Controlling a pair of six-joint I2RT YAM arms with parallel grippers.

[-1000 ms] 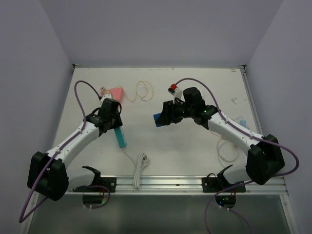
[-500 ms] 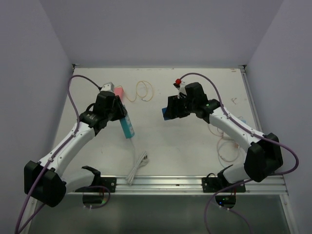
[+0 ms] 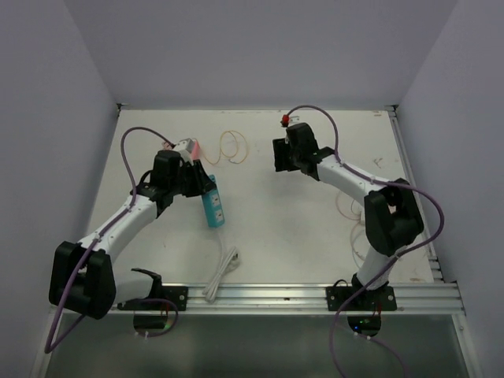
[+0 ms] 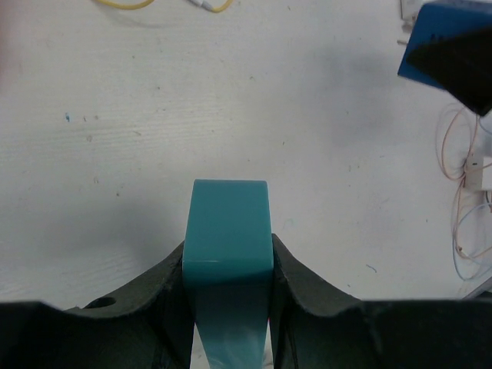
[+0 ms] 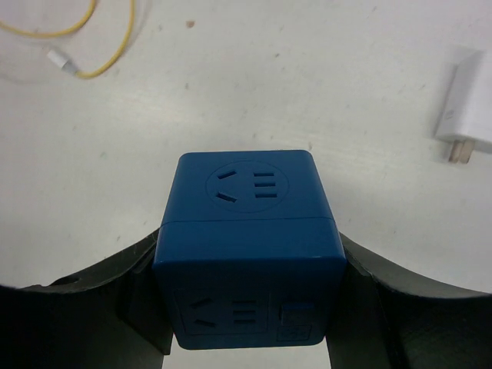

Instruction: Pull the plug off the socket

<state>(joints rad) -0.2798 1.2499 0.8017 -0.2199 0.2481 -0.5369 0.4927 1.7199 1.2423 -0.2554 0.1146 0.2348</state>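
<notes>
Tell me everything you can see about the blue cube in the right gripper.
The blue cube looks like matte dark-blue plastic with rounded edges. One face has a round recess with several socket slots; the adjoining face has similar slots plus a small square port. It sits clamped between the right gripper's black fingers, seemingly above the white table.

I see left end effector (image 4: 228, 260) clamped on teal power strip (image 4: 228, 223), strip end poking forward over white desk (image 4: 154, 115). Far ahead-left: yellow cable (image 4: 217, 8). Ahead-right: blue cube (image 4: 446, 34). Right: thin looped cable (image 4: 459, 192), white connector (image 4: 478, 171).
</notes>
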